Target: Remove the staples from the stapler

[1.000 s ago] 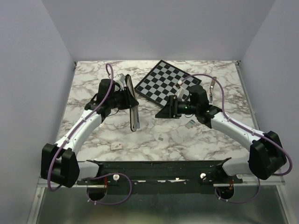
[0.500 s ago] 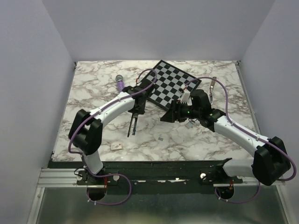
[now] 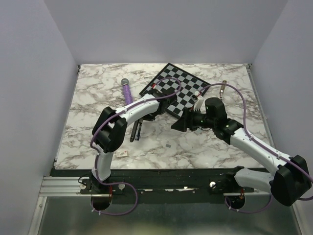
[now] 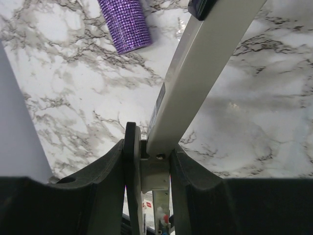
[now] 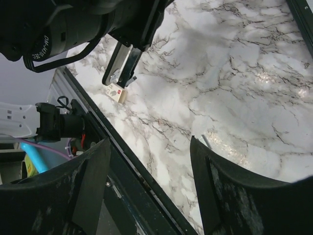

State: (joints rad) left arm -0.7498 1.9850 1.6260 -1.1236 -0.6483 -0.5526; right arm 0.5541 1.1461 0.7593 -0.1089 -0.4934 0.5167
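My left gripper is shut on the hinge end of the stapler, a slim black-and-silver stapler that slants down toward the table's front. In the left wrist view the stapler's pale metal arm runs from between the jaws up to the right, above the marble. My right gripper hovers open just right of it, nothing between its fingers. From the right wrist the stapler's tip shows hanging under the left arm. I cannot make out the staples.
A purple cylinder lies at the back left, also seen as a glittery purple cylinder. A checkerboard is at the back centre, a pale metal bar at its right. A small card and a grey bit lie near the front.
The left arm has turned and come down with the stapler in its grip, uncovering the purple cylinder. The right gripper has drifted slightly forward, still open.
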